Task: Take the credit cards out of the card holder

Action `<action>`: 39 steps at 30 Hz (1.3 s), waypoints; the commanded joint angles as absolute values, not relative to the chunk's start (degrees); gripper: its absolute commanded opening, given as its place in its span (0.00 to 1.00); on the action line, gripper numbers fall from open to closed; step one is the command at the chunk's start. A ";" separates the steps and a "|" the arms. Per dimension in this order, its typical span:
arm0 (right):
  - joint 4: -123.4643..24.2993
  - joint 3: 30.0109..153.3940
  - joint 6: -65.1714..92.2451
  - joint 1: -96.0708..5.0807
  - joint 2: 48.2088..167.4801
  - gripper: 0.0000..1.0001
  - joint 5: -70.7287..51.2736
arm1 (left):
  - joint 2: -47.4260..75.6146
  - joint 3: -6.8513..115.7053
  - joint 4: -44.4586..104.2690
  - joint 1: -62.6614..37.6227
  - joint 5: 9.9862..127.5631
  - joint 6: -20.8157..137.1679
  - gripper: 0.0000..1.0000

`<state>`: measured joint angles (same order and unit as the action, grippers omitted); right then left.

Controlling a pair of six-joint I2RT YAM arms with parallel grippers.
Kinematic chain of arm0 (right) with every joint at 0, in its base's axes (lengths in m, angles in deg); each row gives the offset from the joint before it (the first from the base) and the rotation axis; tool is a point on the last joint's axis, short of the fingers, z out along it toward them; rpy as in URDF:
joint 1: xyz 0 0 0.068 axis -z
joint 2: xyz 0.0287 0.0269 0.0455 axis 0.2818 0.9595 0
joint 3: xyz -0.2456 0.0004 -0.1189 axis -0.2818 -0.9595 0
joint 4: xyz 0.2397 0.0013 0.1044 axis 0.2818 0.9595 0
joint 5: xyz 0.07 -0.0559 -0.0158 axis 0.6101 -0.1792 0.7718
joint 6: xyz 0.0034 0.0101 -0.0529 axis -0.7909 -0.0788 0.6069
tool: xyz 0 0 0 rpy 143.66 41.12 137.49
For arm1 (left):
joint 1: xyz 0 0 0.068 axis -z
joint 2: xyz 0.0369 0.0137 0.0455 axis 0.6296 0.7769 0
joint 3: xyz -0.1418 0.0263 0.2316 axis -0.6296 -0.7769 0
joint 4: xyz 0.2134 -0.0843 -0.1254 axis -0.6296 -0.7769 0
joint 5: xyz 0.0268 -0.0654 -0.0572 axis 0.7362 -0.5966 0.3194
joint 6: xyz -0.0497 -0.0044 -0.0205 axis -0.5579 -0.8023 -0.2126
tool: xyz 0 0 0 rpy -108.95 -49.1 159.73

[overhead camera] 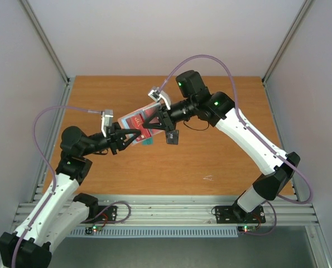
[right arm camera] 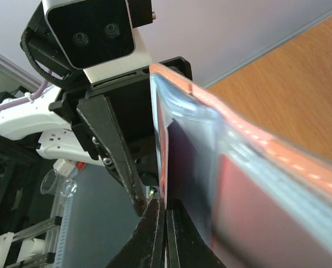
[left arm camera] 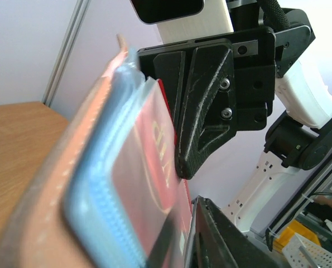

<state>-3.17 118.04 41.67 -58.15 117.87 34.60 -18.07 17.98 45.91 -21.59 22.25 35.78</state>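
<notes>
— Pose on the left?
— Stretched from the near-left base up toward the middle, forearm low and nearly level. Ending in the left fingers (overhead camera: 123,140), slightly parted at the near-left side of the card holder (left arm camera: 48,190).
— And on the right?
— Raised high at the elbow near the far edge, then bent back leftward, wrist roughly level, facing the other arm head-on. Tipped with the right fingers (overhead camera: 156,120), pinched together on the thin edge of the red card (left arm camera: 154,162).
— Whereabouts of the holder?
— Up in the air between both arms, over the middle of the tabletop (overhead camera: 221,162), clear of it. Folded open, dusty pink outside, pale blue inside, turned edge-on to both wrist cameras.
— Red card out yet?
— Not fully; lying against the blue inner face, partly behind a clear sleeve.
— Anything else?
— A black card (overhead camera: 173,137) just beside the right fingers on the near side; resting on the tabletop or hanging, impossible to tell. Also a teal sliver (overhead camera: 147,141) peeking out at the holder's near edge.
</notes>
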 commanded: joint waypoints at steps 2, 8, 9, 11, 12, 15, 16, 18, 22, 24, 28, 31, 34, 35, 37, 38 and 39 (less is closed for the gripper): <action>-2.46 118.15 42.93 -56.96 115.42 0.01 35.45 | -18.86 19.16 50.65 -21.16 20.71 36.36 0.32; -0.49 118.69 43.80 -56.27 114.57 0.01 36.17 | -18.88 19.13 50.74 -21.13 20.61 36.18 0.24; -0.03 118.84 43.97 -56.25 114.49 0.01 35.96 | -18.91 19.10 50.74 -21.13 20.63 36.18 0.20; 0.56 119.04 44.23 -56.25 114.61 0.01 35.68 | -18.88 19.13 50.66 -21.18 20.65 36.18 0.10; 0.65 119.15 44.19 -56.19 114.71 0.02 35.90 | -18.93 19.23 50.67 -21.14 20.74 36.12 0.03; 0.94 119.12 44.15 -56.22 115.00 0.10 36.62 | -18.79 19.33 50.59 -21.17 20.55 36.18 0.00; 1.18 119.02 44.30 -56.20 114.94 0.13 36.06 | -18.88 19.33 50.63 -21.10 20.57 36.12 0.00; 1.24 118.27 44.88 -55.95 114.42 0.14 35.14 | -19.01 19.26 50.72 -21.09 20.45 36.01 0.00; 1.09 117.71 44.78 -55.17 113.72 0.10 35.98 | -18.99 19.09 51.14 -21.10 20.09 35.92 0.00; 1.23 117.46 44.94 -55.16 113.60 0.07 35.83 | -18.99 19.03 51.22 -21.16 19.94 35.87 0.00; 1.31 117.08 44.68 -55.22 114.22 0.01 36.43 | -19.04 19.09 51.27 -21.13 19.76 35.92 0.00; 0.49 116.65 44.39 -55.20 114.20 0.01 37.24 | -19.03 19.11 51.27 -21.13 19.73 35.88 0.00; -0.62 115.97 44.64 -55.21 113.35 0.01 37.19 | -18.89 19.11 51.20 -21.12 19.87 35.91 0.00; -0.62 115.79 44.88 -55.17 112.88 0.01 36.34 | -18.86 19.14 50.93 -21.09 20.16 35.88 0.05; -0.53 115.39 45.36 -54.71 112.29 0.01 34.81 | -18.87 19.02 50.46 -21.17 20.64 35.83 0.17; -0.64 115.17 45.30 -54.15 112.10 0.01 34.79 | -18.98 19.00 50.52 -21.15 20.67 35.79 0.18; -0.74 114.98 44.96 -53.71 111.98 0.01 35.00 | -18.97 19.00 50.48 -21.16 20.68 35.75 0.19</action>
<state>-0.25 115.92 44.62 -55.09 114.29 35.95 -18.22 18.00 47.02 -21.26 20.72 35.50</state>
